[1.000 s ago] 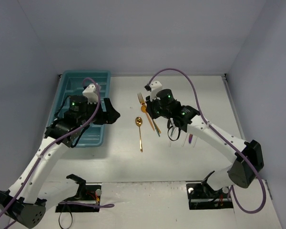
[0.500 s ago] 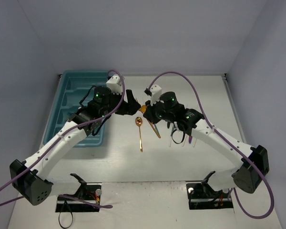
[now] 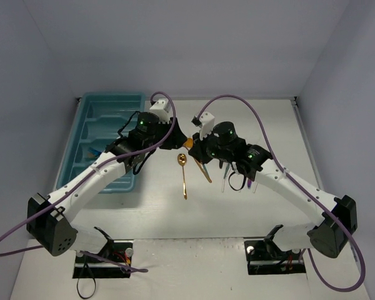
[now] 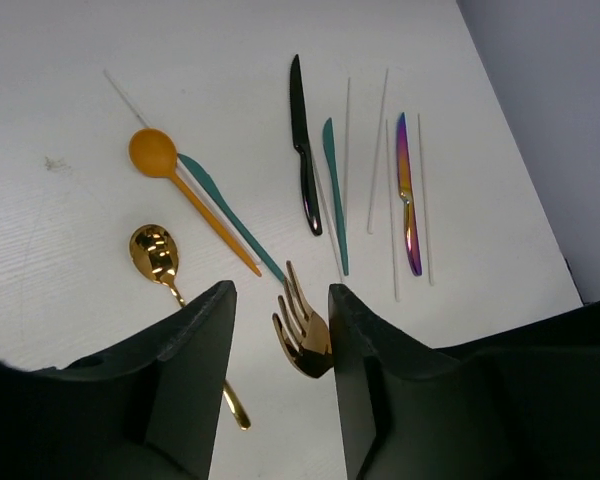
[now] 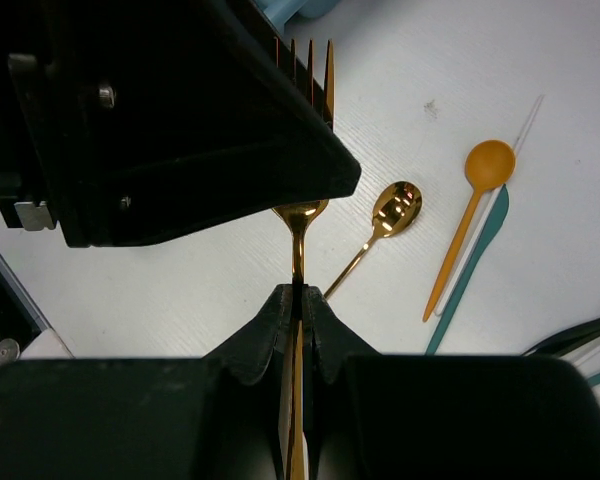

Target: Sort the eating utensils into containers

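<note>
Right jaws tight on gold fork (image 5: 299, 225); left jaws apart astride its tines, hidden from above.

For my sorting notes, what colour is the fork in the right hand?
Gold. The fork shows best in the right wrist view.
</note>
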